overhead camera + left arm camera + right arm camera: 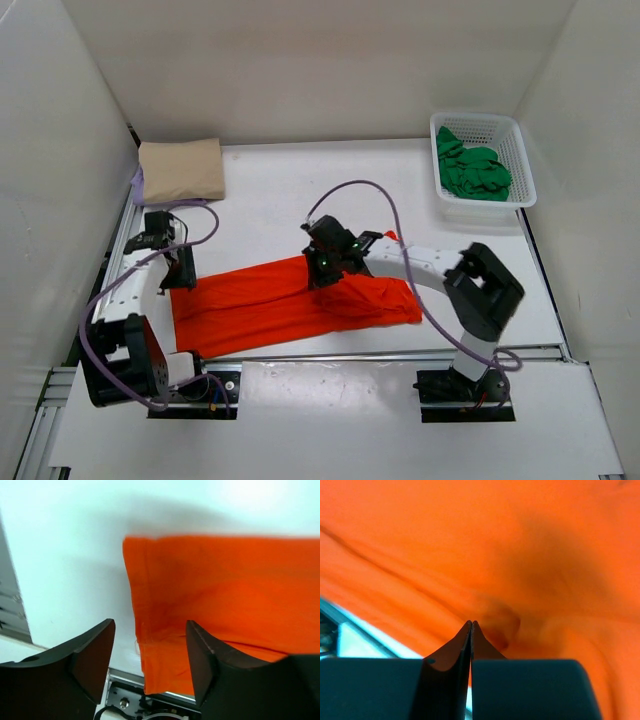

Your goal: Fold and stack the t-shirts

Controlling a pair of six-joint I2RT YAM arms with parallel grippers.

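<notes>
The orange-red t-shirt (260, 305) lies spread along the table's near edge, with its right end bunched and folded over. My right gripper (328, 268) is over its middle, jaws shut (471, 622), with a pucker of orange cloth (470, 540) at the tips. My left gripper (178, 274) is open (150, 625) and hovers over the shirt's left hem (225, 590) without holding it. A folded beige t-shirt (180, 170) lies at the back left on a lavender one, of which only an edge (138, 185) shows. The green t-shirt (475, 172) is crumpled in the basket.
The white mesh basket (525, 160) stands at the back right. White walls enclose the table on three sides. A metal rail (400, 353) runs along the near edge, just below the orange shirt.
</notes>
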